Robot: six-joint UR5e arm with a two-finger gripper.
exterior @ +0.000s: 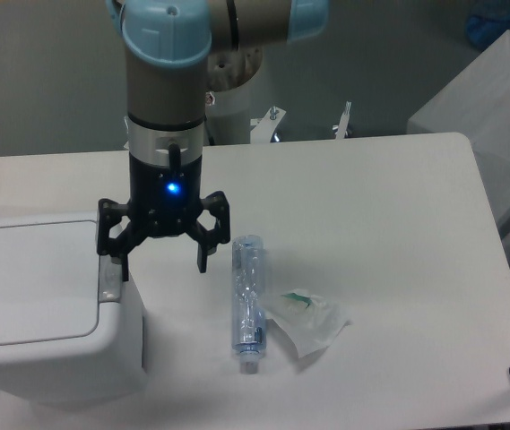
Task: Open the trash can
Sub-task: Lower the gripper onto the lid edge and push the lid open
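The trash can stands at the left front corner of the white surface, a boxy white bin with rounded corners, its flat lid lying shut and level. A small grey push-button strip runs along the rim on the side facing the middle of the surface.

The gripper hangs pointing down from the arm, just at the bin's right edge, with its two black fingers spread wide apart and nothing between them. The left-hand fingertip in the view sits right above the grey strip; whether it touches cannot be told. The other fingertip hangs over the bare surface between the bin and a bottle. A blue light glows on the gripper body.

A crushed clear plastic bottle lies on its side near the middle of the surface, cap end toward the front edge. Just beside it, on its right, lies a crumpled clear wrapper with a bit of green showing, touching or nearly touching the bottle
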